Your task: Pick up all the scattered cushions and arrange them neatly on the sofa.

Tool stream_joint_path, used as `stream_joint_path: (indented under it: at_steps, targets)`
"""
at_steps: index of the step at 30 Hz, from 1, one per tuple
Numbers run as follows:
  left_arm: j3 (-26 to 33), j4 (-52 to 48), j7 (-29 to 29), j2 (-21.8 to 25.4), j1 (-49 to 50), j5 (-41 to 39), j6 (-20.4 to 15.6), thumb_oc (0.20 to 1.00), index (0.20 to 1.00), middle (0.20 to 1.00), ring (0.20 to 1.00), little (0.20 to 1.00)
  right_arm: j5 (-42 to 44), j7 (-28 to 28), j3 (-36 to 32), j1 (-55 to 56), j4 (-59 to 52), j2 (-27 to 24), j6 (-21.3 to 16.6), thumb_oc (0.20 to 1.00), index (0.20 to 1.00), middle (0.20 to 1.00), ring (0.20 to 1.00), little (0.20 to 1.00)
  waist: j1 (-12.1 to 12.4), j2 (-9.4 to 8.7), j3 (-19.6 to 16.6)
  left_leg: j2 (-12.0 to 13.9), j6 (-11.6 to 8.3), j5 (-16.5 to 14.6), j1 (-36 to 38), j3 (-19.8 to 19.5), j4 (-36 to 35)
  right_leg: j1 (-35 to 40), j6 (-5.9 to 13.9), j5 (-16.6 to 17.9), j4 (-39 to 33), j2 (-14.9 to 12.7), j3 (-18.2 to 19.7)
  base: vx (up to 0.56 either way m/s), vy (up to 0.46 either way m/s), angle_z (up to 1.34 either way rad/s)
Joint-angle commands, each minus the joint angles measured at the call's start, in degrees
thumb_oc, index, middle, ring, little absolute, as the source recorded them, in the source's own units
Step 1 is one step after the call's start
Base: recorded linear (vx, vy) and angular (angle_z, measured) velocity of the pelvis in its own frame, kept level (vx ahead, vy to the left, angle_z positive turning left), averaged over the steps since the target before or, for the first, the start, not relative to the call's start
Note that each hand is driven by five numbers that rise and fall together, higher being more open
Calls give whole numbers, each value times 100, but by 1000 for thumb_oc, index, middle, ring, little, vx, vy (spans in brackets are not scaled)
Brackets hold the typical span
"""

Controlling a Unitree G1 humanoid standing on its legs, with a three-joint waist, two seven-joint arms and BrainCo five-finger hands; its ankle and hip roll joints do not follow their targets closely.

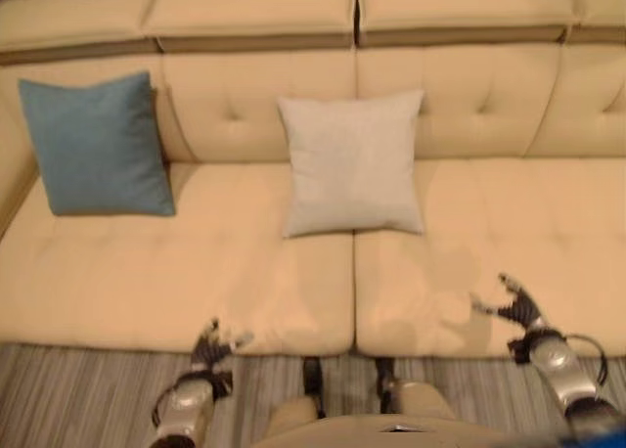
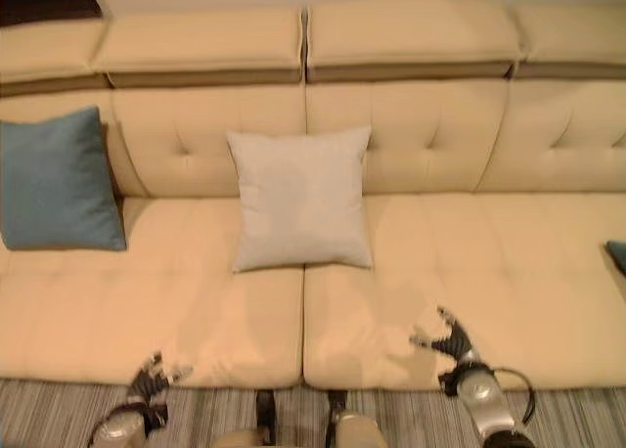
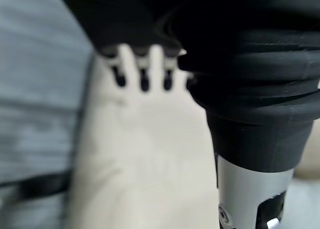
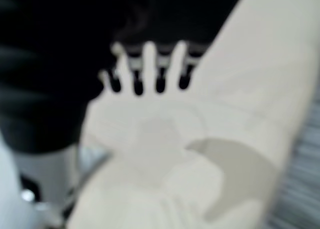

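Two cushions, blue cushion (image 1: 96, 145) at upper left and grey cushion (image 1: 354, 162) mid-frame, are leaning upright on the sofa (image 1: 176, 282), while I'm holding left hand (image 1: 209, 349) and right hand (image 1: 515, 307) spread, empty, so I'm judging a sliver of another cushion (image 2: 617, 253) at the right edge still needs placing.

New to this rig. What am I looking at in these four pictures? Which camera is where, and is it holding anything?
It is a humanoid robot standing before a beige sofa. The two wide pictures come from a stereo camera on its head, looking down. The two close ones come from cameras on its wrists, looking along the fingers at the seat. On the sofa a blue cushion leans at the robot's left and a light grey cushion leans against the middle of the backrest. Another blue thing peeks in at the right edge. The left robot hand and the right robot hand are both open, holding nothing.
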Motion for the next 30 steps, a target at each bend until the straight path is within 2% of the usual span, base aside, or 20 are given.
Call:
stream_joint_path:
  at_steps: [1, 2, 7, 8, 12, 13, 16, 19, 21, 23, 24, 25, 26, 27, 28, 30]
  targets:
    - [98, 354, -159, 113, -226, 602, 92, 1000, 1000, 1000, 1000, 1000, -154, 43, 151, -15, 256, 140, -50, 1000, 1000, 1000, 1000, 1000, -100, -336, -167, 11, -278, 297, 247, 182, 500, 343, 468, -176, 149, -255, 156, 5, -45, 15]
    - [182, 621, -181, 12, -240, 549, 119, 1000, 1000, 1000, 1000, 1000, 9, 75, 76, 56, 538, 316, -14, 1000, 1000, 1000, 1000, 1000, -118, -373, -188, 31, -279, 273, 350, 181, 632, 517, 448, -190, 90, -231, 154, 1, -35, 20]
    - [234, 797, -218, -69, -169, 530, 145, 1000, 1000, 1000, 1000, 1000, 69, 108, 131, 77, 931, 480, 51, 1000, 1000, 1000, 1000, 1000, -75, -430, -251, 9, -237, 161, 480, 104, 818, 699, 456, -171, 18, -229, 252, -4, 13, 2]
    - [197, 811, -199, -130, -191, 498, 122, 1000, 1000, 1000, 1000, 1000, 27, 130, 246, -21, 1210, 502, 122, 1000, 1000, 1000, 1000, 1000, 57, -454, -214, -193, -213, 53, 434, -467, 1120, 711, 456, -142, 16, -248, 459, -33, 66, -11]
    - [197, 811, -199, -130, -192, 498, 122, 1000, 1000, 1000, 1000, 1000, 27, 130, 247, -23, 1212, 502, 121, 1000, 1000, 1000, 1000, 1000, 56, -453, -208, -193, -212, 46, 434, -469, 1130, 717, 456, -144, 17, -247, 457, -66, 75, -45]
    - [29, 851, -184, -203, -339, 506, 156, 1000, 1000, 1000, 1000, 1000, -52, 140, 240, -210, 1676, 558, 315, 1000, 1000, 1000, 1000, 1000, 74, -452, -175, -443, -41, -417, 492, -914, 1046, 419, 626, 38, 155, -383, 876, -293, 308, 4]
    - [-19, 894, -161, -194, -472, 579, 158, 1000, 1000, 1000, 1000, 1000, -16, 110, 237, -407, 1862, 625, 375, 1000, 1000, 1000, 1000, 1000, 100, -487, -141, -716, 131, -551, 428, -925, 1037, 9, 849, 407, 131, -502, 1198, -259, 289, -98]
    - [76, 894, -135, -147, -568, 518, 144, 1000, 1000, 1000, 1000, 1000, -42, 105, 321, -624, 1930, 743, 407, 1000, 1000, 1000, 1000, 1000, 193, -581, -61, -890, 307, -779, 352, -626, 1001, -386, 1106, 765, -43, -646, 1355, -234, 194, -130]
    - [107, 952, -107, -99, -612, 586, 164, 1000, 1000, 1000, 1000, 1000, -39, 103, 351, -703, 1938, 817, 432, 1000, 1000, 1000, 1000, 1000, 267, -592, 45, -874, 342, -780, 282, -358, 1058, -586, 1139, 788, 33, -670, 1187, -253, 118, -113]
    - [82, 1024, -88, -25, -659, 790, 204, 1000, 1000, 1000, 1000, 1000, -102, 88, 403, -714, 1958, 847, 441, 1000, 1000, 1000, 1000, 1000, 436, -505, 175, -763, 396, -703, 217, -103, 1093, -604, 958, 415, 602, -842, 213, -276, 107, -151]
    - [49, 1070, -145, -4, -629, 887, 235, 1000, 1000, 1000, 1000, 1000, -80, 123, 363, -651, 2019, 846, 438, 1000, 1000, 1000, 1000, 1000, 403, -463, 147, -717, 441, -580, 232, -16, 983, -436, 821, 119, 1059, -784, 161, -221, 102, -148]
    - [13, 1096, -195, -11, -633, 896, 257, 1000, 1000, 1000, 1000, 1000, -37, 133, 328, -613, 2038, 848, 431, 1000, 1000, 1000, 1000, 1000, 355, -451, 123, -706, 474, -541, 268, -35, 918, -349, 775, -15, 1311, -647, 346, -191, 71, -126]
    - [-29, 1116, -243, -34, -646, 919, 268, 1000, 1000, 1000, 1000, 1000, 1, 150, 280, -543, 2075, 868, 432, 1000, 1000, 1000, 1000, 1000, 362, -430, 6, -651, 516, -471, 252, 38, 790, -181, 701, -209, 1484, -591, 268, -88, 6, -37]
    - [-30, 1116, -243, -34, -645, 919, 267, 1000, 1000, 1000, 1000, 1000, 1, 150, 280, -540, 2074, 867, 433, 1000, 1000, 1000, 1000, 1000, 365, -432, 15, -654, 516, -474, 267, 40, 787, -172, 702, -218, 1493, -594, 270, -83, -16, -24]
    - [-52, 1115, -264, -54, -638, 948, 281, 1000, 1000, 1000, 1000, 1000, 10, 151, 271, -505, 2098, 884, 432, 1000, 1000, 1000, 1000, 1000, 385, -429, -27, -640, 511, -449, 271, 92, 736, -27, 676, -294, 1428, -592, 171, -72, -35, -28]
    - [-41, 1091, -275, -92, -622, 935, 293, 1000, 1000, 1000, 1000, 1000, -2, 154, 282, -456, 2111, 936, 430, 1000, 1000, 1000, 1000, 1000, 524, -402, -106, -557, 471, -398, 242, 281, 660, 247, 639, -452, 1389, -727, -392, -98, -75, -46]
